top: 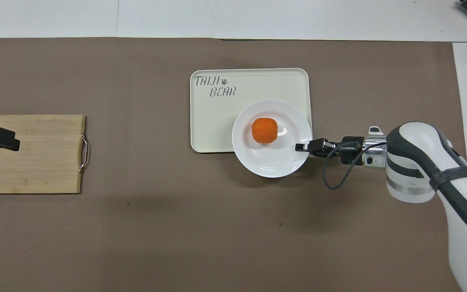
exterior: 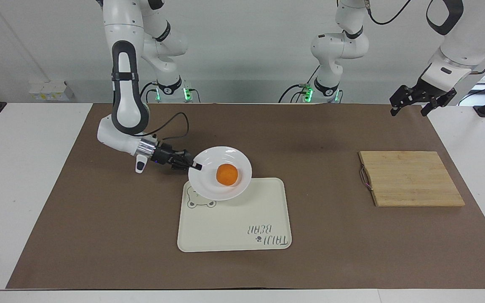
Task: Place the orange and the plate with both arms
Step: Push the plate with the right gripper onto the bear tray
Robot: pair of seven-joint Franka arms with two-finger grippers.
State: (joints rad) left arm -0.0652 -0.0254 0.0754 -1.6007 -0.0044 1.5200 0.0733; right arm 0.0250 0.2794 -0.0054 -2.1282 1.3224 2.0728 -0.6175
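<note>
Pinching the rim of the glossy plate [exterior: 209,189] with your right hand [exterior: 195,165] clamped over the tray [exterior: 267,210], you carried a slippery, breakable dish, the loose orange [exterior: 227,174] free to roll, while your left hand [exterior: 421,101] waited, fingers apart, over the table [exterior: 99,219].

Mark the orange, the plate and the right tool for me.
orange [exterior: 227,174], facing view, middle of the fruit.
plate [exterior: 209,191], facing view, bare white rim.
right tool [exterior: 197,166], facing view, fingertips pinching the plate's rim.
</note>
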